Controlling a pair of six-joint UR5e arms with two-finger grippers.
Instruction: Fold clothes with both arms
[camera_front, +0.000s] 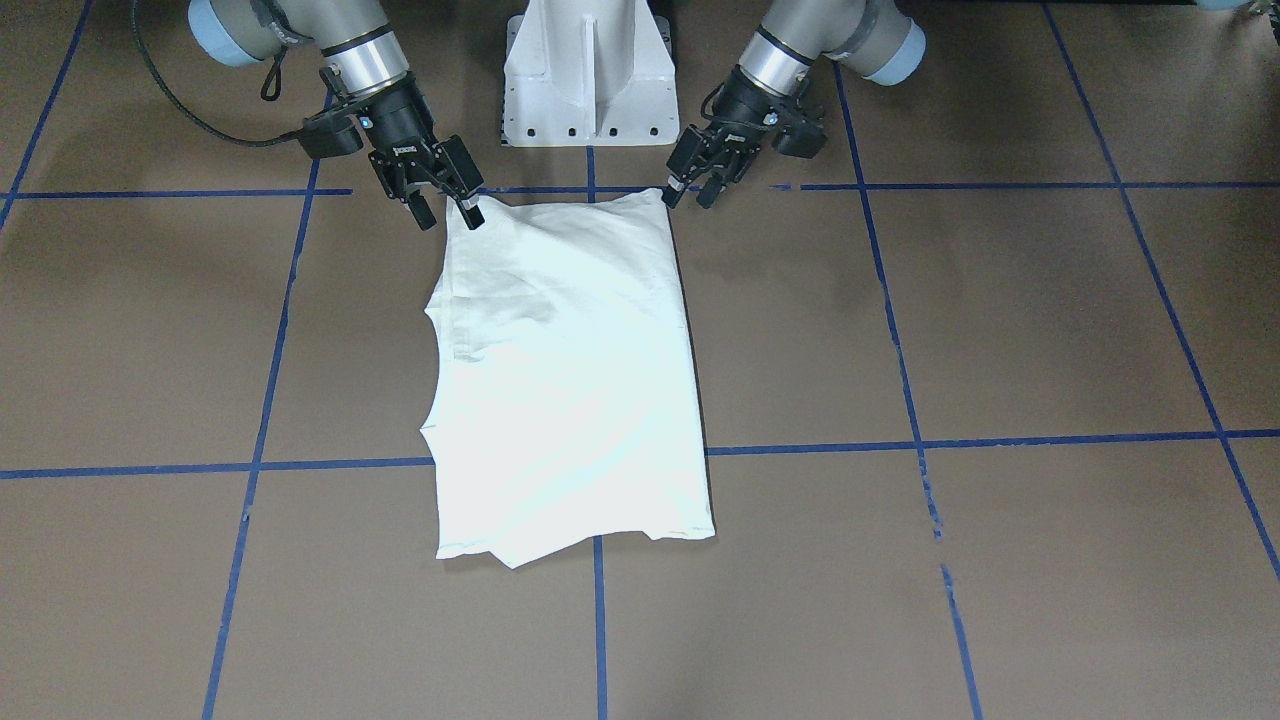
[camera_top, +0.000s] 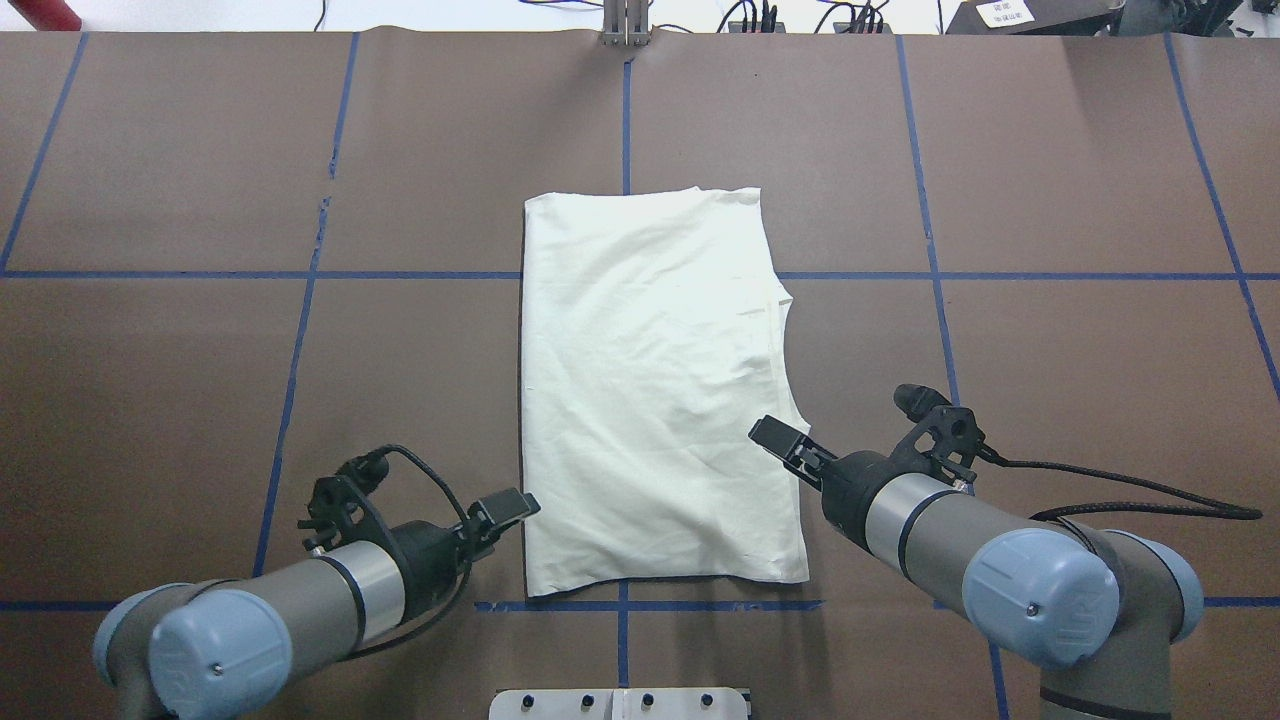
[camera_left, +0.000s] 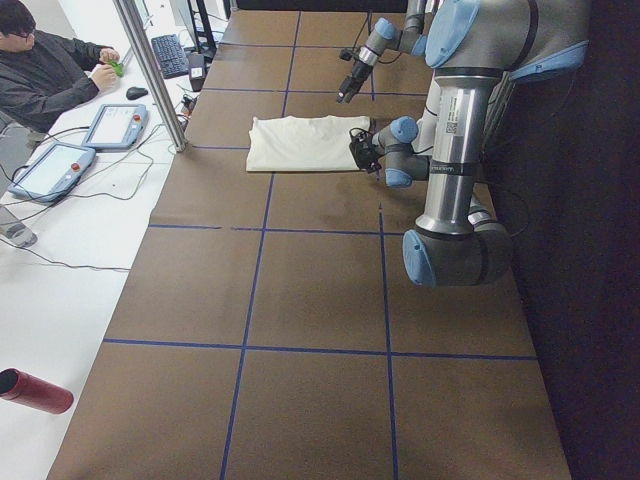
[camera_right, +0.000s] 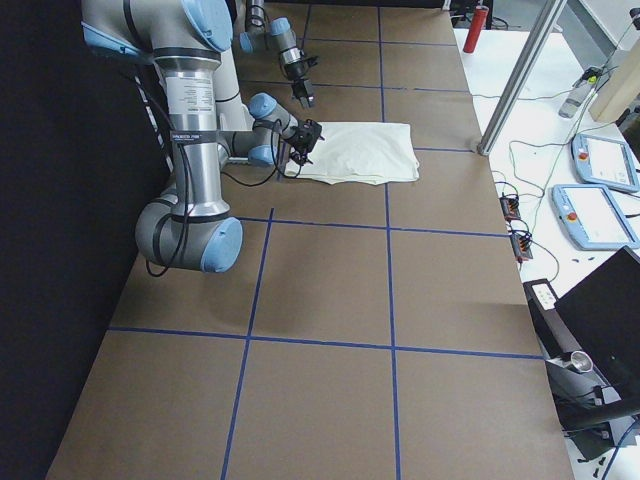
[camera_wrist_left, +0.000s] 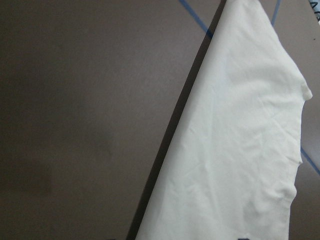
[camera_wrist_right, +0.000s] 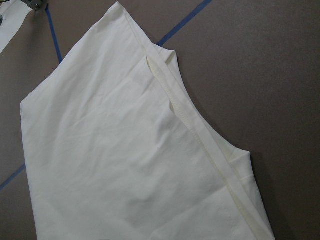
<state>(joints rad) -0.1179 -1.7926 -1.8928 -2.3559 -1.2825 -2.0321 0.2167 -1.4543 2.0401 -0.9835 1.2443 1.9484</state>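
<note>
Shirt (camera_front: 570, 380) laid flat, plain side up. Left gripper (camera_front: 688, 198) held apart, corner just beside it; right gripper (camera_front: 449, 215) held apart, corner at one fingertip.

Plain cream-white shirt (camera_top: 650, 400) on brown table (camera_top: 1080, 380) with blue tape grid (camera_top: 200, 273)

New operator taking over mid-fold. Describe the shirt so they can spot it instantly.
On the brown table crossed by blue tape lines, look just ahead of the white pedestal, between the left gripper and right gripper. The T-shirt lies there flat, a long cream-white rectangle, the only cloth on the tabletop, no print showing.
</note>
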